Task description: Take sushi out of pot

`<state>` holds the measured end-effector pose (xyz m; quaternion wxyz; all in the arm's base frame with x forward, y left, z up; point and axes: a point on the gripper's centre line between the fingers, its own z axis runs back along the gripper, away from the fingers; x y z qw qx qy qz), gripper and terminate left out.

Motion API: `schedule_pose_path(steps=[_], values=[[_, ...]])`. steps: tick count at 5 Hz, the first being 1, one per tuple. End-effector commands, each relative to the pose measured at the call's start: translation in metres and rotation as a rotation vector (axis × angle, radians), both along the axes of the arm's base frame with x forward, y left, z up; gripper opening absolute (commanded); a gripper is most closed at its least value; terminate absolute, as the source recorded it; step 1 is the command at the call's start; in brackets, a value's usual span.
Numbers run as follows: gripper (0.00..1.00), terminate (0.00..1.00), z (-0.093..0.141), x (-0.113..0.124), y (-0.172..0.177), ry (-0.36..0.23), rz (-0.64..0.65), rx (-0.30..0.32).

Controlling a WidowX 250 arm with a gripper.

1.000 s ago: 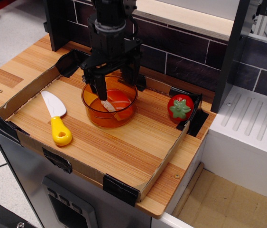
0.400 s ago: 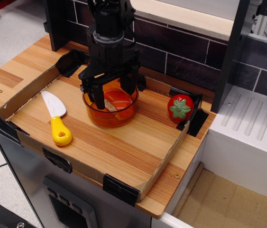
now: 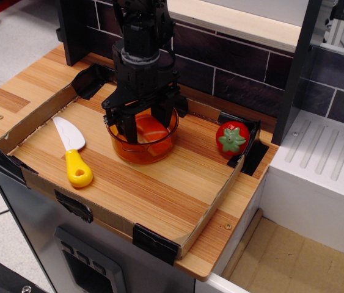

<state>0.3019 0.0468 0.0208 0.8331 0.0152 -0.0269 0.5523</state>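
Note:
The amber pot (image 3: 136, 154) stands on the wooden board inside a low cardboard frame, near its back middle. The sushi (image 3: 153, 129), orange on top with pale stripes, lies inside the pot. My gripper (image 3: 147, 135) hangs straight above the pot and reaches down into it. Its two black fingers stand apart, one on each side of the sushi, with the left fingertip (image 3: 131, 138) deep in the pot. The fingers look open and I see no grip on the sushi. The gripper body hides the back rim of the pot.
A toy knife (image 3: 74, 160) with a yellow handle lies left of the pot. A red tomato (image 3: 231, 139) sits in the frame's right back corner. The cardboard frame wall (image 3: 211, 210) rings the board. A dark tiled wall stands behind, and a white drainer (image 3: 324, 165) lies at right.
The gripper has gone down further into the pot, and its fingers now straddle the sushi. The pot and sushi have shifted only slightly.

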Motion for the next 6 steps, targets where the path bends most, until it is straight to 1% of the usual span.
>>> schedule_pose_path(steps=[1, 2, 3, 4, 5, 6], values=[[0.0, 0.0, 0.031, 0.007, 0.003, -0.06, 0.019, 0.012], [0.0, 0.0, 0.06, 0.01, 0.004, -0.093, 0.026, 0.032], [0.0, 0.0, 0.083, 0.005, -0.006, -0.127, 0.023, 0.002], [0.0, 0.0, 0.082, -0.013, -0.032, -0.074, -0.045, -0.024], [0.0, 0.0, 0.069, -0.039, -0.061, -0.063, -0.208, -0.021], [0.0, 0.0, 0.058, -0.055, -0.073, -0.023, -0.291, -0.035]])
